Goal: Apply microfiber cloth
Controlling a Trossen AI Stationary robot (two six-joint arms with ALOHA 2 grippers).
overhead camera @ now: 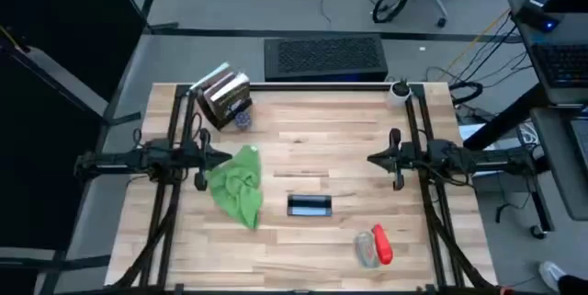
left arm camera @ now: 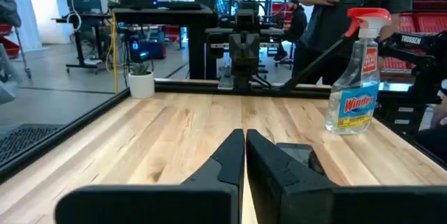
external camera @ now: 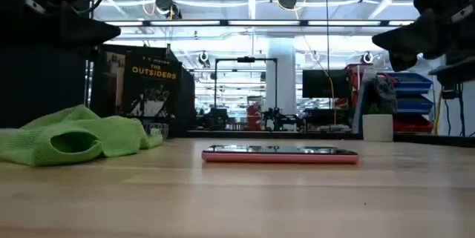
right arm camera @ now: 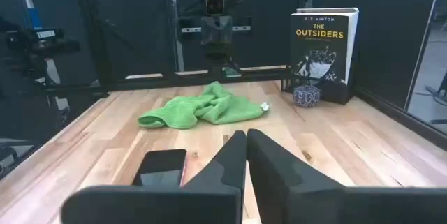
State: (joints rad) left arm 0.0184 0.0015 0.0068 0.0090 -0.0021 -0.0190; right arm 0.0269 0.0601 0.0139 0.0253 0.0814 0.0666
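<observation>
- The bright green, soft microfiber cloth [overhead camera: 238,185] lies crumpled on the pale wooden plank bench [overhead camera: 312,143], on the left half, in a loose heap with folds and a raised hollow pocket that shows in the low view [external camera: 74,138].
- From above, the cloth is longer than it is wide, running from just beside the left gripper toward the near edge of the bench; its surface has a fine mesh-like weave.
- A small white tag sits at one edge of the cloth in the right wrist view [right arm camera: 202,109].
- The left gripper [overhead camera: 218,156] hangs above the bench right beside the far end of the cloth; its jaws are closed, the two dark fingers [left arm camera: 227,161] pressed together and holding nothing.
- The right gripper [overhead camera: 375,158] is across the bench, well apart from the cloth, with its jaws likewise closed and empty.
- A flat black rectangular phone with a pinkish edge [overhead camera: 310,205] lies just to the right of the cloth, not touching it.
- A clear plastic spray bottle with a red trigger [overhead camera: 374,245] stands upright near the front right of the bench.
- A paperback book with a dark cover [right arm camera: 324,49] stands upright in a holder at the far left corner, behind the cloth.
</observation>
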